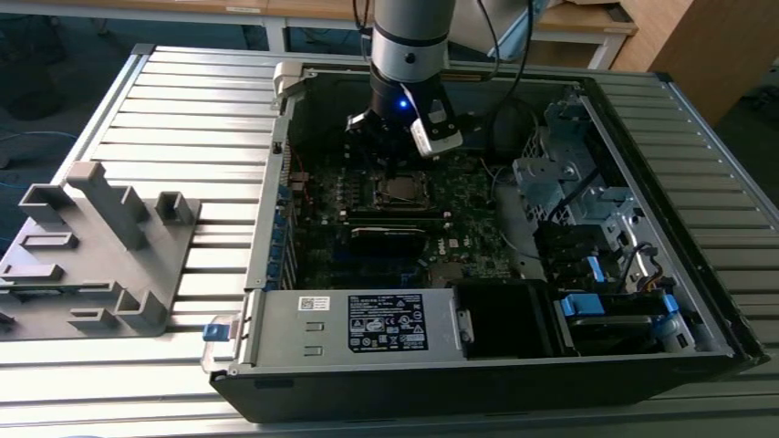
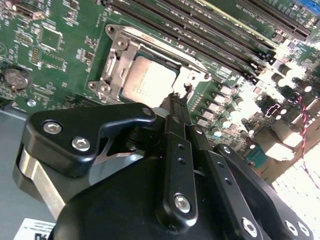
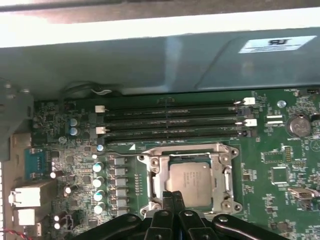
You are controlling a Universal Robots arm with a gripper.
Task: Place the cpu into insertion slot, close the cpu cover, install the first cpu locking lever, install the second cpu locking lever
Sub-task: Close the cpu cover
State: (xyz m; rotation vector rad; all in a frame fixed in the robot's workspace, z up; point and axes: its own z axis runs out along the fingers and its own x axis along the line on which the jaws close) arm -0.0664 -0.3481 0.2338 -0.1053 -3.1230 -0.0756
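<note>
The cpu [image 3: 192, 180] sits in the insertion slot [image 1: 399, 190], the cpu cover [image 3: 223, 165] down over it. The gripper [image 3: 173, 196] — fingers pinched together — hangs at the cover's edge, its arm at twelve o'clock in the exterior view. A sideways slip could scrape the capacitors [image 3: 98, 182] — or the chip.

— How many chips did you count?
— One cpu [image 3: 192, 180], and one cpu cover [image 3: 223, 170].
— And the long memory slots [image 3: 170, 120]?
— Eight. There was also one coin battery [image 3: 298, 125], one computer case [image 1: 487, 388] and one grey fixture [image 1: 98, 255].
</note>
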